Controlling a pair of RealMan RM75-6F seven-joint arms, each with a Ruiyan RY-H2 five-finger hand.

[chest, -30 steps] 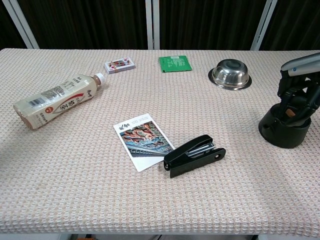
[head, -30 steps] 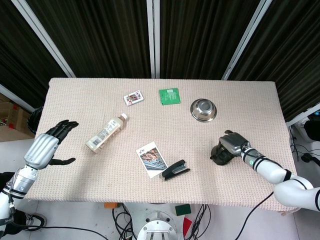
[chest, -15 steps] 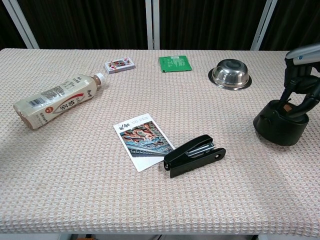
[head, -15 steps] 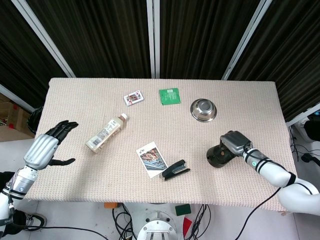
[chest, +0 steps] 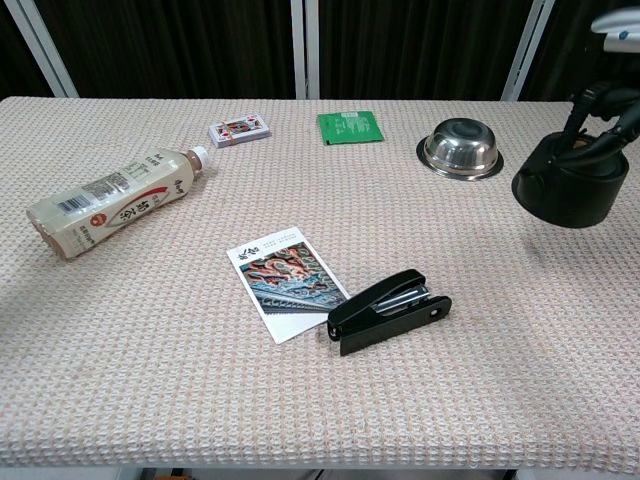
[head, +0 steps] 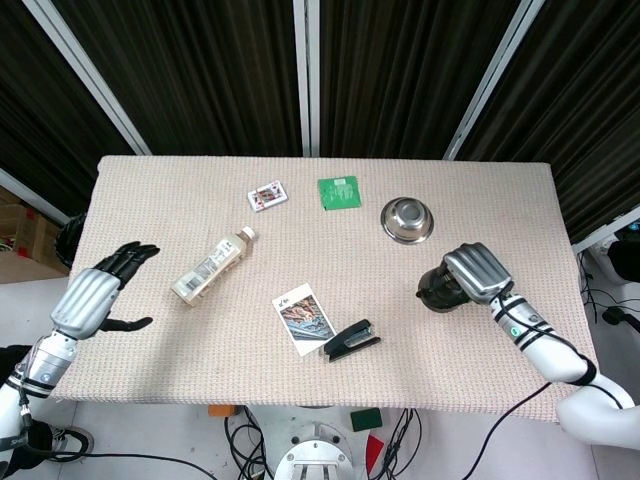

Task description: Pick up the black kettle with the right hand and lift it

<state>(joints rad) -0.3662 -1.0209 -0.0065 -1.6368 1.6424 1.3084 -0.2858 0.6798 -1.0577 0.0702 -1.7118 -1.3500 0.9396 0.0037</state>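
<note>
The black kettle [head: 438, 291] [chest: 568, 185] hangs in the air above the right side of the table, a shadow beneath it on the cloth. My right hand [head: 477, 273] [chest: 614, 60] grips its handle from above; the chest view shows only the fingers at the top right corner. My left hand [head: 95, 295] hovers off the table's left edge, fingers spread, holding nothing. The chest view does not show it.
A steel bowl [head: 406, 219] sits just behind the kettle. A black stapler [head: 349, 340] and a picture card [head: 301, 317] lie at centre front. A bottle [head: 212, 265] lies on its side at left. A card pack [head: 267, 195] and green packet [head: 338, 191] lie at the back.
The right hand has raised the kettle off the table; it first shifted slightly left, then rose clear of the cloth. The left hand stayed put.
</note>
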